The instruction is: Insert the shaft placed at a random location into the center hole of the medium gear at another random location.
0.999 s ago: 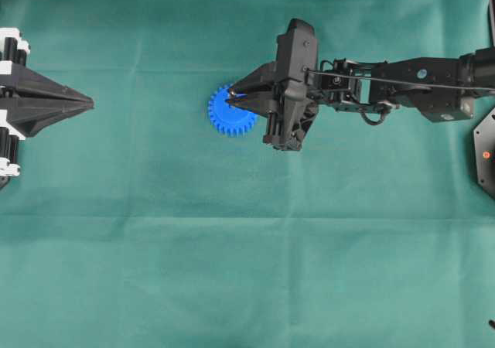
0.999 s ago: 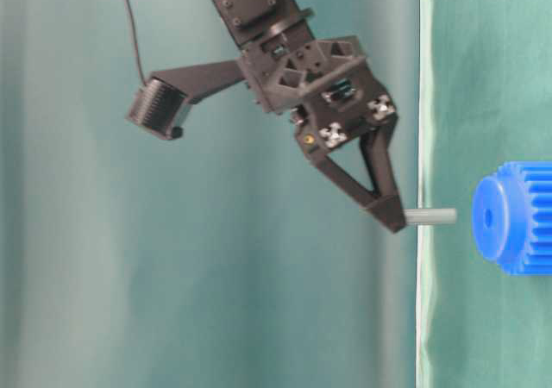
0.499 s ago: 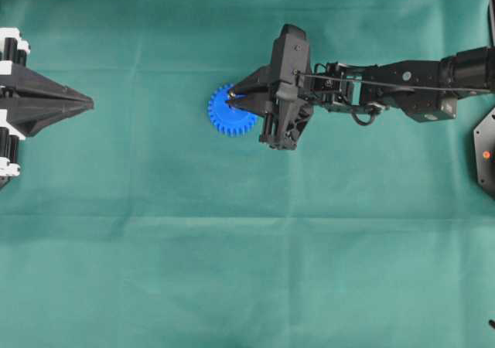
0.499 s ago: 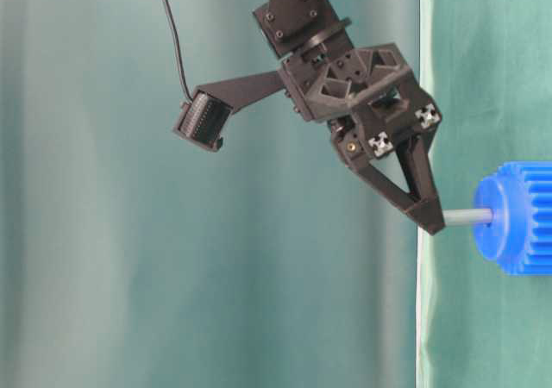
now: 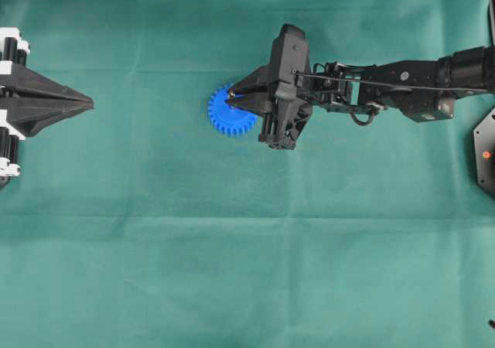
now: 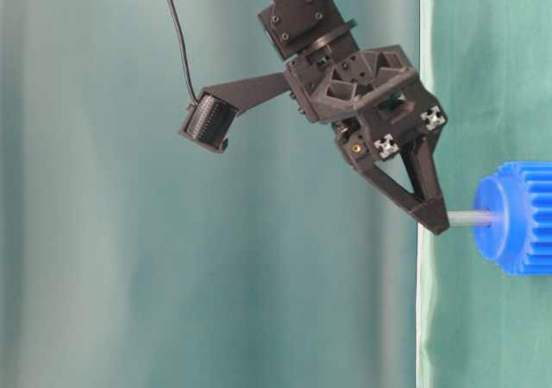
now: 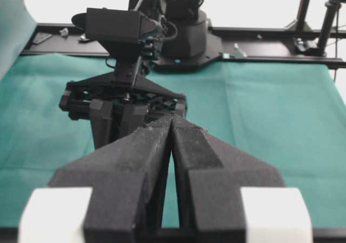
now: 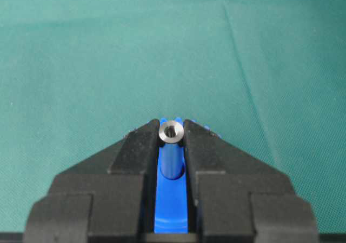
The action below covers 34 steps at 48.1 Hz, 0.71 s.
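Observation:
The blue medium gear (image 5: 226, 113) lies flat on the green cloth, also seen in the table-level view (image 6: 517, 218) and between the jaws in the right wrist view (image 8: 171, 205). My right gripper (image 5: 230, 97) is shut on the silver-grey shaft (image 6: 473, 219), upright over the gear's hub. The shaft's lower end has entered the center hole, which is hidden. In the right wrist view the shaft's top end (image 8: 171, 131) sits clamped at the gripper (image 8: 171, 132) tips. My left gripper (image 5: 89, 100) is shut and empty at the far left, and its closed tips (image 7: 172, 119) show in the left wrist view.
The green cloth (image 5: 247, 271) covers the whole table. The right arm (image 5: 402, 85) stretches in from the right edge. A black base part (image 5: 486, 155) sits at the right edge.
My right gripper has lowered with the shaft. The shaft's end went from hanging apart from the hub to entering the center hole, and now sits slightly deeper.

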Motion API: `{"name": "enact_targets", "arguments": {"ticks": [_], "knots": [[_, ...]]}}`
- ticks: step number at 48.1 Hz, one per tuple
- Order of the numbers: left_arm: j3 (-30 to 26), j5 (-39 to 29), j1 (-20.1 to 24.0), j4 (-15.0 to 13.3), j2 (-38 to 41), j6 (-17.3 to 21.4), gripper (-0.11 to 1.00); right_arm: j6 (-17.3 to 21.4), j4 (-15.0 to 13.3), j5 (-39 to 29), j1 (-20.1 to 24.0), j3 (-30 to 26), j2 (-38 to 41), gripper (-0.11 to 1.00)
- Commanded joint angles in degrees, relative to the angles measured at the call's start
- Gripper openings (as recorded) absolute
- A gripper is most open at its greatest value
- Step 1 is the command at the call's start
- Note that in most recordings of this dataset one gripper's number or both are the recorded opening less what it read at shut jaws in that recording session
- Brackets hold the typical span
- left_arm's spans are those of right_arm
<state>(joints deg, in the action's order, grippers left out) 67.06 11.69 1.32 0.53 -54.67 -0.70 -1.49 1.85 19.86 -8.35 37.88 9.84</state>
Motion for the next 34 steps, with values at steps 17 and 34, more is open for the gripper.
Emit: {"name": "enact_targets", "arguments": {"ticks": [17, 34], "knots": [[-0.97, 0.53, 0.09, 0.18, 0.44, 0.00, 0.00, -0.88, 0.18, 0.53, -0.09, -1.14, -0.62, 0.14], [-0.97, 0.44, 0.09, 0.18, 0.53, 0.00, 0.00, -0.44, 0.26, 2.02, -0.09, -1.14, 2.64, 0.14]]}}
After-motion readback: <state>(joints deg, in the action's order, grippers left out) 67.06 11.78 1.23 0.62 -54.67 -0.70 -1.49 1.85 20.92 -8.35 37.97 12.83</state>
